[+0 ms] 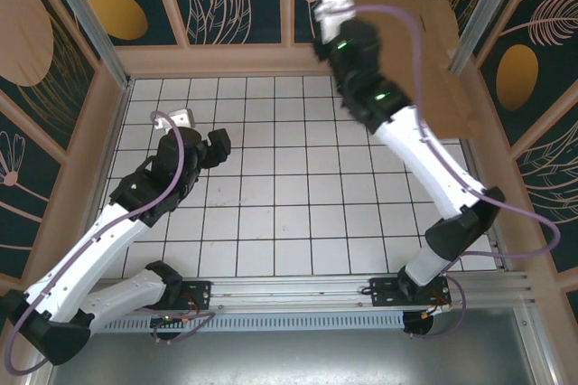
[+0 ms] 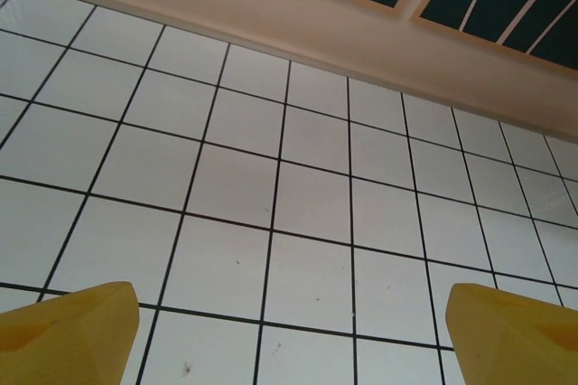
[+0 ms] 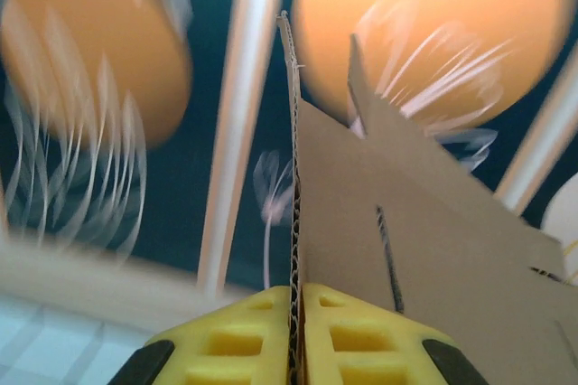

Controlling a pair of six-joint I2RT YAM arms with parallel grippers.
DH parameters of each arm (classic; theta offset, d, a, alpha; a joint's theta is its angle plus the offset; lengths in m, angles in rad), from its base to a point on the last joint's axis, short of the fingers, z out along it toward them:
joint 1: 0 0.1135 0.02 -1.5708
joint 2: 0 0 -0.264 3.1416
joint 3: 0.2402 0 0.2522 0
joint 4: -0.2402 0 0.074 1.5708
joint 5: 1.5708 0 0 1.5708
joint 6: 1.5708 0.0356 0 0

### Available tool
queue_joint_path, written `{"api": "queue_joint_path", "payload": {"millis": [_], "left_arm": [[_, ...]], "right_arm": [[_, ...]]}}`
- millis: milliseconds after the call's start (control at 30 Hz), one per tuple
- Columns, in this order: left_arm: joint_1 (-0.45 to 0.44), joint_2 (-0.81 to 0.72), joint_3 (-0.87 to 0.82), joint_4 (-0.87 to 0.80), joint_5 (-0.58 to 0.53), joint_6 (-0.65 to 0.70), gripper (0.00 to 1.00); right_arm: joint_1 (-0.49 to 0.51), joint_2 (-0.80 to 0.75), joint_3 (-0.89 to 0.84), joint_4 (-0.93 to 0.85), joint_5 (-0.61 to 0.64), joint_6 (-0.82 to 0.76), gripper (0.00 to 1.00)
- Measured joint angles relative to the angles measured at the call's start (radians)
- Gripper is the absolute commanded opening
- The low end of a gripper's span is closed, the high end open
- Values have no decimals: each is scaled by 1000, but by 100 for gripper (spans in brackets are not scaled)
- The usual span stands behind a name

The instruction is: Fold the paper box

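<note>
The paper box (image 1: pixel 424 42) hangs in the air, lifted well above the far right part of the surface (image 1: pixel 271 222), and only the right gripper (image 3: pixel 295 331) has it, the yellow pads (image 3: pixel 235 344) pinched tight on one thin corrugated edge. That narrow hold is the main worry: the sheet is broad and flapped, most of it reaches out away from the pinch, and a quick swing or tilt could make it pivot between the pads or slip out and drop to the surface in some awkward pose. The pinch could also crush the edge or start a crease where none is wanted. The sheet is raised close to the patterned wall panels at the far side of the surface, so a flap might catch there and bend. The left gripper (image 2: pixel 289 340) hovers well above the left part of the surface, spread wide and holding nothing, well apart from the sheet, so it gives no support if the hold fails.
</note>
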Motion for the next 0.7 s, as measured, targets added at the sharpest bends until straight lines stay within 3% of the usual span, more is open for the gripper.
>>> {"api": "queue_joint_path", "payload": {"millis": [100,167,233,300,433,533,600,700], "left_arm": [[0,-25,20,-16,-25,0,88],[0,-51,32,-18,-39,1,88],[0,-85,39,-17,-54,1,88],[0,-113,40,-17,-60,3,88],[0,-129,40,-12,-63,4,89],[0,-112,37,-3,-55,9,89],[0,-98,23,16,-35,12,88],[0,-71,-15,43,20,15,87]], "right_arm": [[117,50,-229,44,76,-45,13],[185,97,-340,50,89,-28,21],[253,159,-415,49,71,23,54],[311,223,-436,48,33,87,75],[383,291,-437,51,-107,213,80],[361,266,-440,87,-239,300,80],[312,214,-462,118,-330,357,74],[187,100,-520,163,-425,469,57]]}}
